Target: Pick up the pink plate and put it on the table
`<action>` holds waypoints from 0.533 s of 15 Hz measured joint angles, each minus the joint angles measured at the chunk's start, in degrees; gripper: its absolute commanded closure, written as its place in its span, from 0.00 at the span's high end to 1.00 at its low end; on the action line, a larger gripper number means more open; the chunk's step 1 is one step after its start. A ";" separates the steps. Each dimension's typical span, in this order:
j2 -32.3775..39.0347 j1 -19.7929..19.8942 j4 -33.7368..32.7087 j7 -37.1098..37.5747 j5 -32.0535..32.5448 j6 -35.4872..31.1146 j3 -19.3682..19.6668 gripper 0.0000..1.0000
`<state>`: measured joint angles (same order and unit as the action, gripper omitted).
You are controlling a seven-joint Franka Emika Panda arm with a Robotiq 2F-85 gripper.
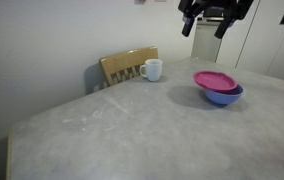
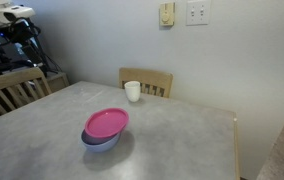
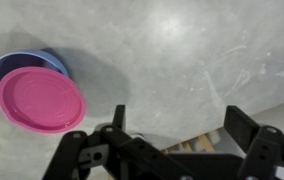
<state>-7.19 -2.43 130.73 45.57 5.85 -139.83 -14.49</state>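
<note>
The pink plate [image 1: 215, 80] rests tilted on top of the blue-purple bowl [image 1: 223, 96] on the grey mottled table [image 1: 112, 130]. Both exterior views show it; the plate [image 2: 106, 123] sits on the bowl [image 2: 100, 141] near the table's middle. In the wrist view the plate [image 3: 40, 100] lies at the left, over the bowl [image 3: 22, 65]. My gripper [image 1: 209, 25] hangs high above the table, off to the side of the plate, open and empty. In the wrist view its fingers [image 3: 177, 125] spread wide over bare table, to the right of the plate.
A white mug [image 1: 153, 69] stands near the table's far edge, in front of a wooden chair [image 1: 128, 66]. It also shows in an exterior view [image 2: 132, 91]. Another wooden chair [image 2: 14, 88] stands at the table's side.
</note>
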 measured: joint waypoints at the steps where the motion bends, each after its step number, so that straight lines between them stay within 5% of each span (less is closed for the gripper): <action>1: 0.16 -0.10 0.01 -0.03 1.78 0.09 0.13 1.00; 8: 4.37 -0.12 0.46 -0.16 8.31 1.27 3.35 1.00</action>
<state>-2.82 -2.55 131.19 45.41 14.16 -138.56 -11.14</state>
